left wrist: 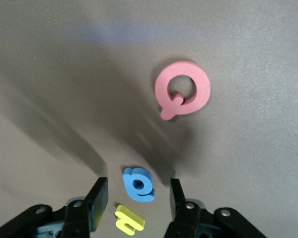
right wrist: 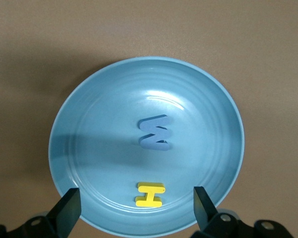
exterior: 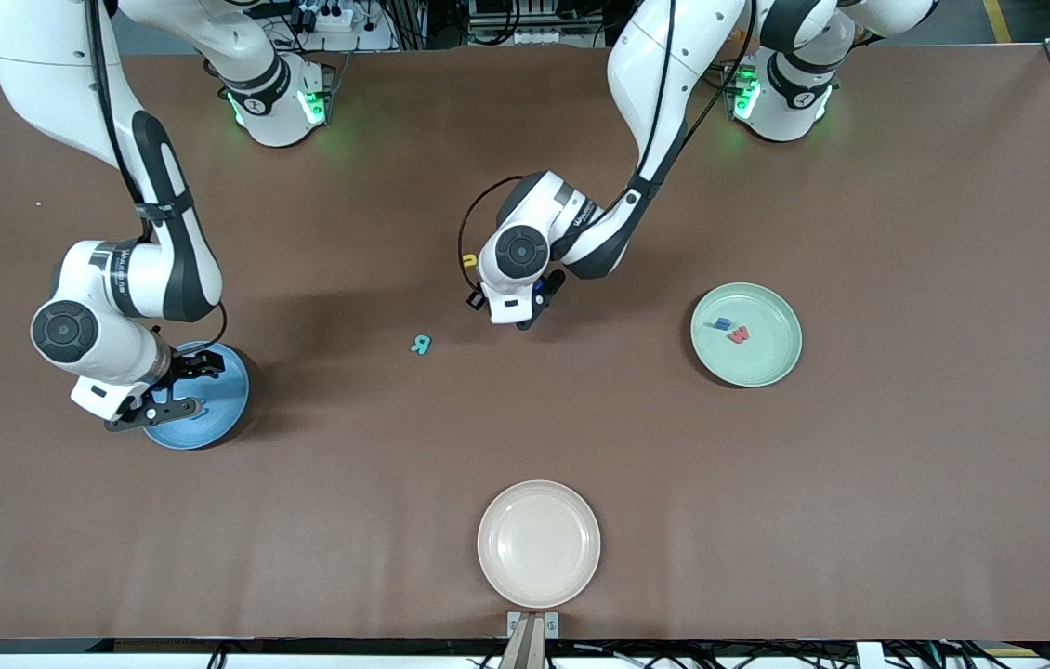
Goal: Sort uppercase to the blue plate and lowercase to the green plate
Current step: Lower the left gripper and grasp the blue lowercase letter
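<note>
1. Left pincer [left wrist: 136,201]: over the middle of the worktop, fingers apart and straddling the blue a [left wrist: 138,184]. The yellow n [left wrist: 128,219] lies just beside the a, also between the fingers; the red Q [left wrist: 182,89] lies near, outside them.
2. Right pincer [right wrist: 134,208]: fingers apart and empty, over the blue plate [exterior: 226,409] toward the right arm's end of the worktop. The plate holds the blue M [right wrist: 155,133] and the yellow H [right wrist: 149,194].
3. Green plate [exterior: 771,367]: toward the left arm's end; it carries the blue m [exterior: 722,324] and the red w [exterior: 739,334], touching or nearly so.
4. Teal R [exterior: 421,345]: alone on the worktop, between the left pincer and the blue plate. The cream plate [exterior: 538,544] at the middle of the front edge is bare.
5. Risk, judged: with the a and the n so close, closing the fingers may catch both, or push the n aside and tilt the a so it slips on the lift. The cause would be the narrow gap between the two letters.
6. Risk, judged: the red Q, an uppercase, lies close enough to be nudged on the descent.
7. Writing: light lettering on each wrist housing is too small to read; only the foam letters themselves are legible.
</note>
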You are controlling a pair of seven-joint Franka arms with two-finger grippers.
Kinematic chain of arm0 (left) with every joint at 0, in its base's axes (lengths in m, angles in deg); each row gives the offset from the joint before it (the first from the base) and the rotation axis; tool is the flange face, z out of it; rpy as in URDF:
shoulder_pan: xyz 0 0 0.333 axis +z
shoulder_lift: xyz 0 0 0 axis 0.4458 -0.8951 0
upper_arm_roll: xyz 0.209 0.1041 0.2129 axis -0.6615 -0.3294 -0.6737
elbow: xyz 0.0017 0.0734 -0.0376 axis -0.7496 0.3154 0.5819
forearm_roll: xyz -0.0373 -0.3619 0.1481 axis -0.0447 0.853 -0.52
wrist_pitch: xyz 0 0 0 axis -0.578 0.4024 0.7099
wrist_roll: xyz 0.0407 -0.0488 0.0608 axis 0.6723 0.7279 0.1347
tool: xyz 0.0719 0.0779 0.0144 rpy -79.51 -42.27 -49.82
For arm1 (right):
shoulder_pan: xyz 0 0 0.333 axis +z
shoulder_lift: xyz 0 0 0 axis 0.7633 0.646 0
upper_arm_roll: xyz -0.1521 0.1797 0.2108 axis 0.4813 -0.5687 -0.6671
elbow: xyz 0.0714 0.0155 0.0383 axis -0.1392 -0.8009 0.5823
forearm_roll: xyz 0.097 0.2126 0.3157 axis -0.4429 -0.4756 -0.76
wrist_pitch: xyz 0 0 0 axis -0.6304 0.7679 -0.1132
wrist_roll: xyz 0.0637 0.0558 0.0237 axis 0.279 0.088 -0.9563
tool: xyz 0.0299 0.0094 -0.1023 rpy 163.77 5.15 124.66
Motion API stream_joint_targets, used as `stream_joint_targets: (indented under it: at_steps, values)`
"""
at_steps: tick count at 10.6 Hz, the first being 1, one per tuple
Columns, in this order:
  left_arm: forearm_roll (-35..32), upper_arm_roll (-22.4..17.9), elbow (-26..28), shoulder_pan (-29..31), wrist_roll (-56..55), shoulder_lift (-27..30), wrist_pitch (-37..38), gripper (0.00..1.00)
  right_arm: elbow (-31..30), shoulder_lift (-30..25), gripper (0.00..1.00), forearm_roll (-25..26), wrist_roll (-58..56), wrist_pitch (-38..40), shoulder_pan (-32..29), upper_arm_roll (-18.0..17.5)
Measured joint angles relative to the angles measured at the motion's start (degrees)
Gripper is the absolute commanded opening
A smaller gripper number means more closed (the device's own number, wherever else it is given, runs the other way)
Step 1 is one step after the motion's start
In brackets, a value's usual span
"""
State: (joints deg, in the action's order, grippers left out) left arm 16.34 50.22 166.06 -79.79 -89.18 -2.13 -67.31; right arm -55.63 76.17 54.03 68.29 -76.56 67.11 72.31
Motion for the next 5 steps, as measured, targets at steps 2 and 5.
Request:
stream_joint_targets:
  at_steps: [2,5]
  values:
    - [0.4,0.0,0.0,0.0,0.0,-0.1,0.0,0.54,0.0,0.0,1.0,0.0,0.0,0.0,0.0,0.0]
    - [0.5,0.0,0.0,0.0,0.1,-0.5,0.0,0.52,0.0,0.0,1.0,0.0,0.0,0.0,0.0,0.0]
